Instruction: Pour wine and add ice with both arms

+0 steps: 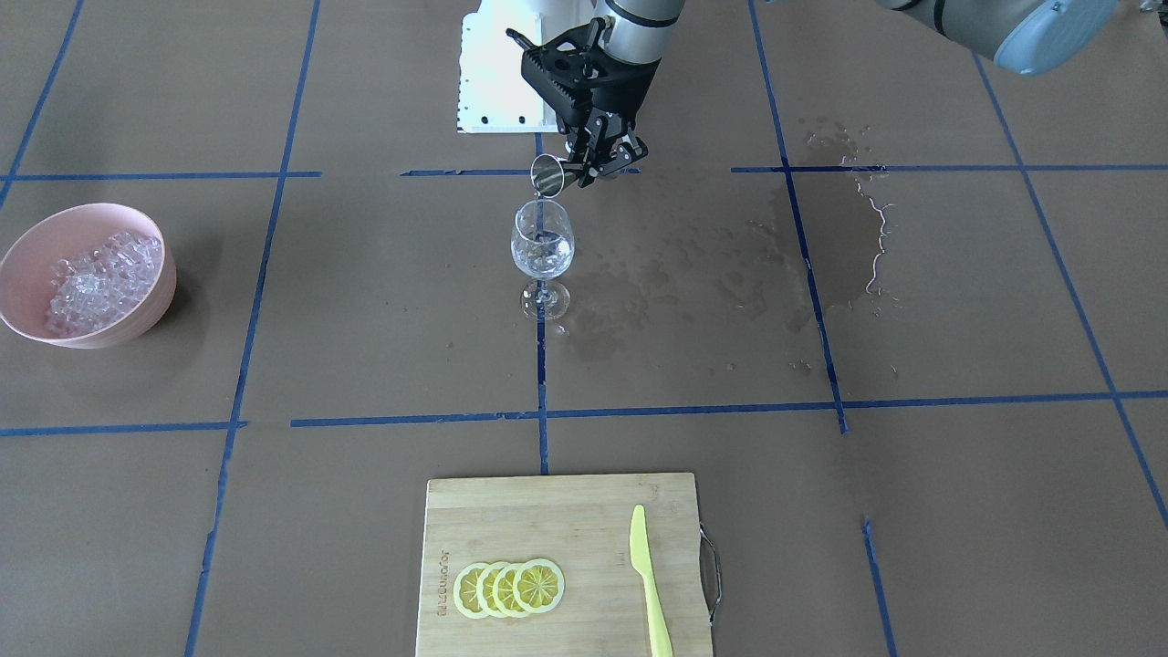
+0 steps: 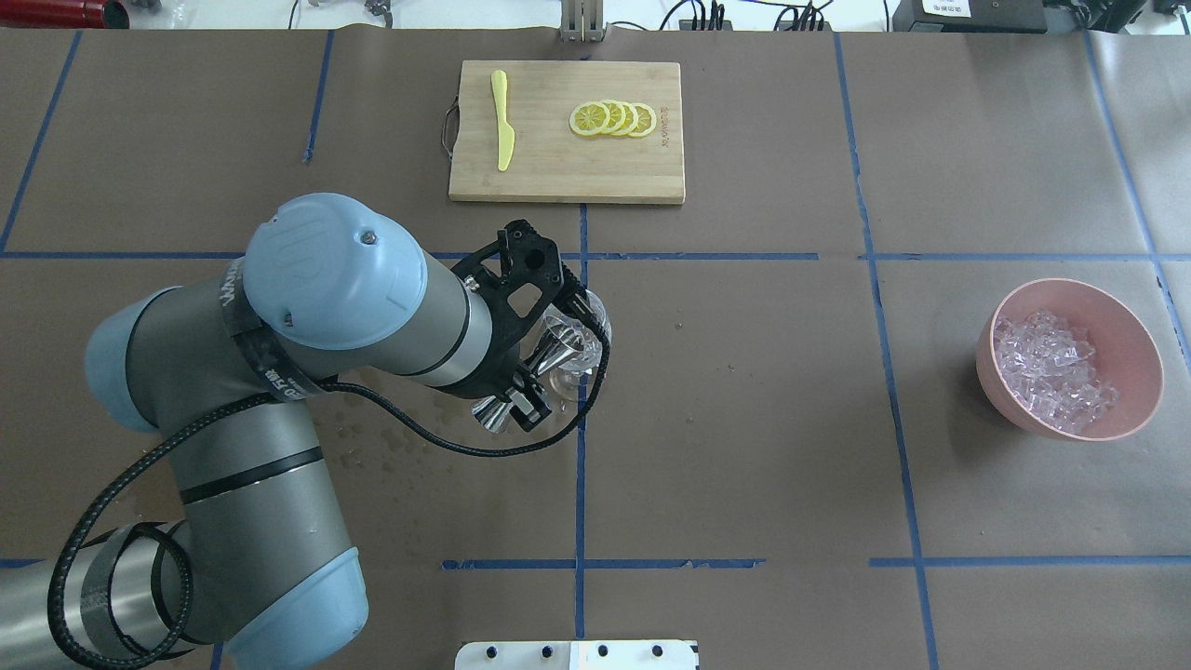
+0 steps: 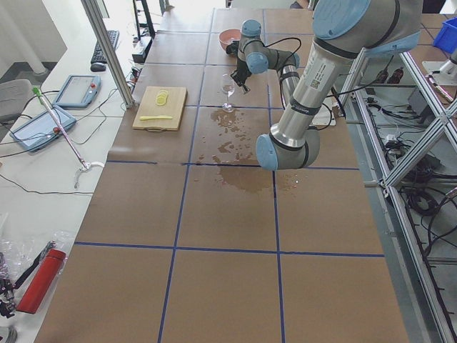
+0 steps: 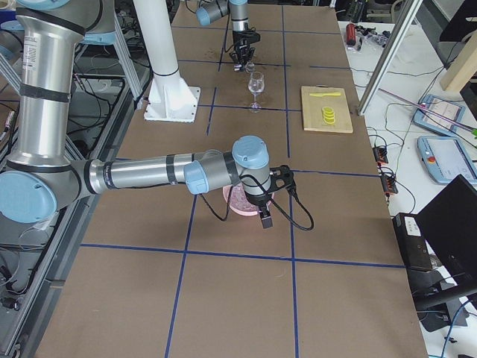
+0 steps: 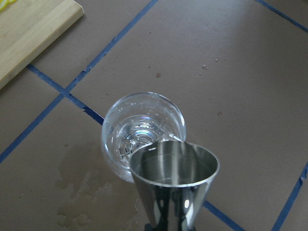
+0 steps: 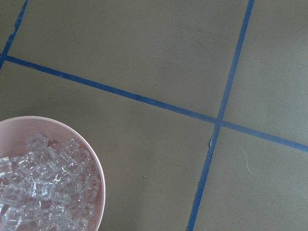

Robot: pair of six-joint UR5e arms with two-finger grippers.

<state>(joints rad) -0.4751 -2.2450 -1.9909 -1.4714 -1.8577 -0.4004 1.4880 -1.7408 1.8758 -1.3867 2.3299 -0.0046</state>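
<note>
Midway along the bench's robot-side edge, pouring into the wine glass (image 1: pixel 542 242) from a tilted jigger (image 1: pixel 547 175) clamped in the left gripper (image 1: pixel 598 164); next, probably lifting ice (image 1: pixel 96 278) from the pink bowl (image 1: pixel 137 319) toward the right end, right gripper (image 4: pixel 265 216) state impossible to tell.

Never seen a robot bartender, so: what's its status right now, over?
Left hand shut on jigger, tipped over glass. Right hand near pink bowl, grip unclear. Ice in bowl. Puddles beside glass.

Clear ice (image 1: pixel 96 274), pink bowl (image 1: pixel 153 308), brown table (image 1: pixel 365 310) gridded in blue.
</note>
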